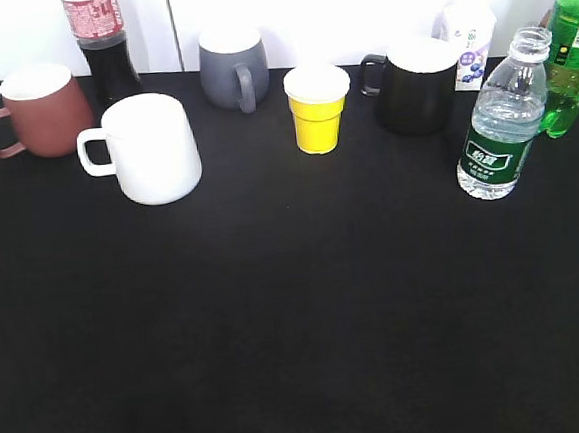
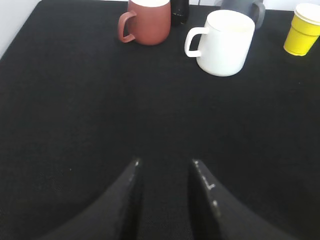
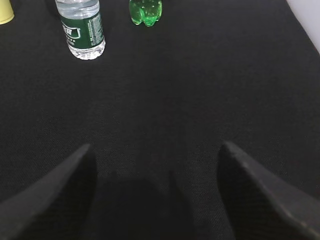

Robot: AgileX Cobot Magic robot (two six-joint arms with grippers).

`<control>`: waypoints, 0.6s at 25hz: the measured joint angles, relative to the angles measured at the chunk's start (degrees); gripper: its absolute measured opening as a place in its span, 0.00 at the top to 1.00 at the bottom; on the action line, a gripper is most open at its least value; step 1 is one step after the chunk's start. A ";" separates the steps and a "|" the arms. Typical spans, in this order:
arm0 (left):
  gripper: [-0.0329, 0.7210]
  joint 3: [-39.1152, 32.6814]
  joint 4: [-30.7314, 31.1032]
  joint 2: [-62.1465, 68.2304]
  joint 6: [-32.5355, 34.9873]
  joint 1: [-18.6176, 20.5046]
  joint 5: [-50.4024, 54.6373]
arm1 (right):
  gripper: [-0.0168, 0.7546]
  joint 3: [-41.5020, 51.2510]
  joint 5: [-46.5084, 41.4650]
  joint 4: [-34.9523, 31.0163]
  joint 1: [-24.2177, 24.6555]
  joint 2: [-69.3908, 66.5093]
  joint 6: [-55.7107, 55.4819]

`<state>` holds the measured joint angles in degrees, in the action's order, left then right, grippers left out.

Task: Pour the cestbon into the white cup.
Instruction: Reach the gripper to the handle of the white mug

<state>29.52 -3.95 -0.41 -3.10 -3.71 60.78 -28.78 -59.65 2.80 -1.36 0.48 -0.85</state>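
Observation:
The cestbon, a clear uncapped bottle with a dark green label, stands upright at the right of the black table; it also shows in the right wrist view at the top left. The white cup stands upright at the left with its handle to the left, and shows in the left wrist view. My left gripper is open and empty, well short of the white cup. My right gripper is open wide and empty, well short of the cestbon. Neither gripper shows in the exterior view.
Along the back stand a brown mug, a cola bottle, a grey mug, a yellow cup, a black mug, a small carton and a bright green soda bottle.

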 joint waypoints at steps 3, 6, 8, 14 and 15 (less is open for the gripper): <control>0.64 0.00 0.00 0.00 0.00 0.00 0.00 | 0.24 0.00 0.00 0.00 0.00 0.00 0.00; 0.64 0.00 0.00 0.00 0.00 0.00 0.00 | 0.24 0.00 0.00 0.00 0.00 0.00 0.00; 0.55 0.06 -0.26 1.83 0.00 0.00 -0.14 | 0.24 0.00 0.00 0.00 0.00 0.00 0.00; 0.26 9.87 -0.61 23.92 2.75 0.00 -19.19 | 0.24 0.00 0.00 0.00 0.00 0.00 -0.04; 0.26 11.40 -0.61 28.37 3.70 0.00 -25.75 | 0.24 0.00 0.00 0.00 0.00 0.00 -0.04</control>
<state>40.92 -4.57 27.96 0.60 -3.71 35.03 -28.78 -59.65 2.80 -1.36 0.48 -0.89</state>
